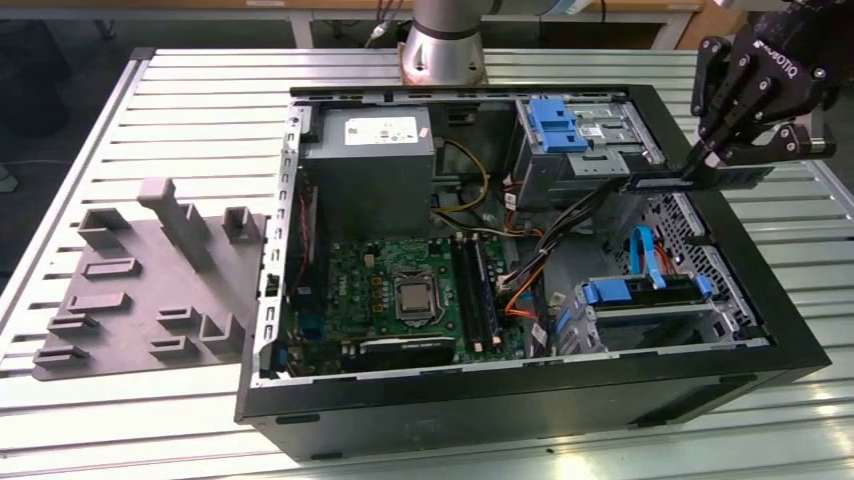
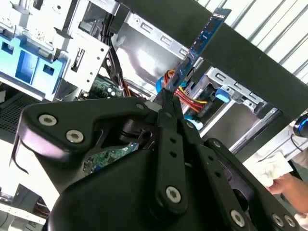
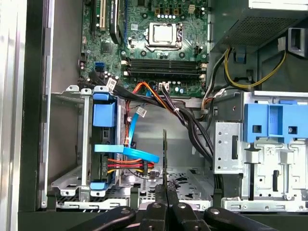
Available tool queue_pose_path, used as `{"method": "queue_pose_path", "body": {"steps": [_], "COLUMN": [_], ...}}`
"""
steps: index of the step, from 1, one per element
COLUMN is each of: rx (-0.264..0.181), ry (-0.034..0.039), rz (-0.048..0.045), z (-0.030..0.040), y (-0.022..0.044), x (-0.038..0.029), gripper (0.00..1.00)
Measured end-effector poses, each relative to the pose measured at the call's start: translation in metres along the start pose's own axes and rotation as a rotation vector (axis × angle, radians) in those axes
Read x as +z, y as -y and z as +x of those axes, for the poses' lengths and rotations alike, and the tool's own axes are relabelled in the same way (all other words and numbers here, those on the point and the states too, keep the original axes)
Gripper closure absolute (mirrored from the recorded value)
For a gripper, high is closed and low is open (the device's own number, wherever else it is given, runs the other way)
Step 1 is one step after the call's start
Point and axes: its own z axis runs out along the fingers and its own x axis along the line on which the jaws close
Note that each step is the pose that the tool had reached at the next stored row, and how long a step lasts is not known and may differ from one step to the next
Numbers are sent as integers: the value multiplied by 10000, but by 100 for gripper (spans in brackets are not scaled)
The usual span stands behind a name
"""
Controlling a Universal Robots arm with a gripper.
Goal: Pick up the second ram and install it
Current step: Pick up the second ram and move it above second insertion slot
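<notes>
The gripper (image 2: 166,96) is clenched on the memory stick (image 2: 199,41). Its fingers (image 2: 168,139) press flat against the stick's middle, so the blue-green board juts out past the fingertips, tilted in the second wrist view. In the first wrist view the memory stick (image 3: 164,154) shows edge-on as a thin line rising straight from the fingertips. It touches nothing else and is held in the air over the open computer case (image 1: 534,400). Off to one side of the tool lies the drive cage (image 3: 103,115) with its blue clips, and red and orange cables (image 3: 130,163) run just beside it. A thick bundle of black cables (image 3: 192,125) passes a little further off, next to a metal bay with a blue bracket (image 3: 276,120). Beyond these sits the green main board (image 3: 144,48), whose long black slots (image 3: 163,67) lie well apart from the memory stick. Further still is the grey power box (image 1: 367,170). Farthest from the tool, outside the case, a grey moulded tray with posts (image 1: 147,280) rests on the slatted table (image 1: 80,420)
</notes>
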Motion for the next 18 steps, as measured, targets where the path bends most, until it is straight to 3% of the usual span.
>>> {"method": "queue_pose_path", "body": {"steps": [18], "rx": [-1], "ry": [0], "rz": [0], "z": [-8], "y": [-511], "x": [18], "gripper": [89]}}
